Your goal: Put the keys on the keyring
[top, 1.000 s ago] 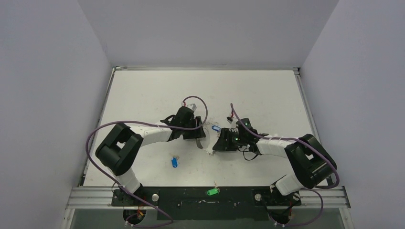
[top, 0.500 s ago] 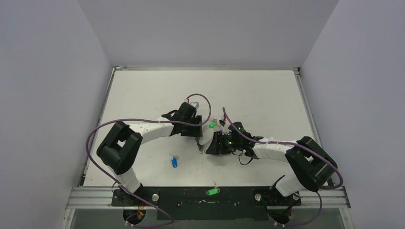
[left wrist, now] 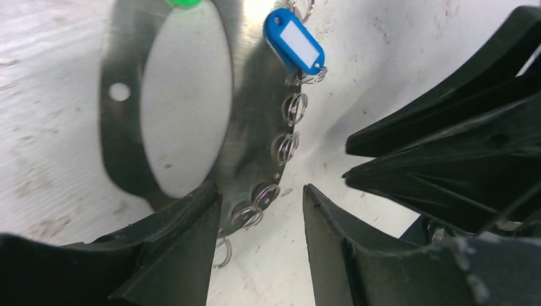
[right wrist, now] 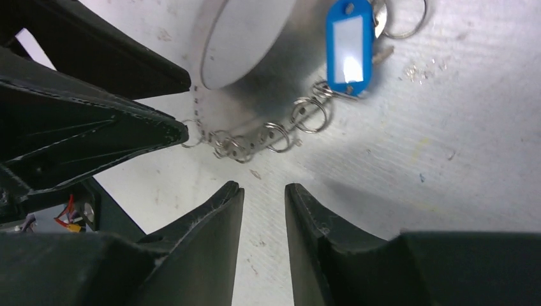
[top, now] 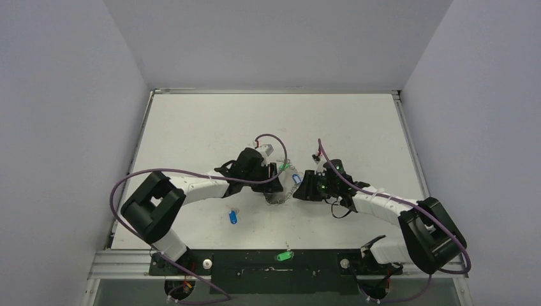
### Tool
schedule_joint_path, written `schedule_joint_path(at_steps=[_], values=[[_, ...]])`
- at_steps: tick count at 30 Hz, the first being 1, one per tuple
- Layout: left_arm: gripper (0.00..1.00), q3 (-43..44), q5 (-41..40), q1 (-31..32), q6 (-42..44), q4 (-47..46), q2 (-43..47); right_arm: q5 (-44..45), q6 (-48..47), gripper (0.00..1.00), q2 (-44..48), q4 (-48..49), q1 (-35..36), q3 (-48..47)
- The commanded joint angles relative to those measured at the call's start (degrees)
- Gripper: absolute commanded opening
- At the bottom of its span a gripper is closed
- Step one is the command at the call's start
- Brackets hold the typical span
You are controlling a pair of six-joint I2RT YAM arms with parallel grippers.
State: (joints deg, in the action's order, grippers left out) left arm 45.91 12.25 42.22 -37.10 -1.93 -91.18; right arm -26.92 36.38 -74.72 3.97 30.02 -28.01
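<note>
Looks about halfway: blue key (left wrist: 293, 39) and green key (top: 284, 167) are hanging on the ring (left wrist: 121, 127), while spare blue key (top: 233, 217) and spare green key (top: 283, 257) are lying loose. Left tool (left wrist: 260, 191) and right tool (right wrist: 263, 188) are sitting apart, clamping nothing.

right gripper (right wrist: 263, 188): fingers slightly parted, nothing between
small rings (right wrist: 275, 137): just beyond fingertips, along keyring (right wrist: 277, 86) rim
blue key (right wrist: 348, 48): farther ahead, right
left gripper (right wrist: 189, 107): left, at rim

Dull brushed-metal keyring (left wrist: 249, 108), glossy plastic-headed blue key (left wrist: 293, 41), scuffed matt table (left wrist: 57, 191)
</note>
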Motion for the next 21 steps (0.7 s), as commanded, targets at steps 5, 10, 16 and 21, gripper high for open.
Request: schedule_joint_path(at_steps=[5,10,16,21], values=[[0.45,5.2,6.8,1.1,-3.1,-11.0,-10.2,-0.7,-0.2,0.18,-6.1,5.5,-0.2,2.6],[0.43,6.7,7.1,1.7,-3.0,-11.3,-13.4,0.8,-1.1,0.07,-9.4,6.1,-0.3,2.6],[0.35,6.6,8.3,2.4,-3.4,-12.1,-14.0,2.2,-1.7,0.0,-11.8,6.4,-0.2,2.4],[0.31,6.3,8.8,3.3,-3.2,-12.5,-13.7,2.8,-2.1,0.0,-12.9,6.2,-0.3,2.1]])
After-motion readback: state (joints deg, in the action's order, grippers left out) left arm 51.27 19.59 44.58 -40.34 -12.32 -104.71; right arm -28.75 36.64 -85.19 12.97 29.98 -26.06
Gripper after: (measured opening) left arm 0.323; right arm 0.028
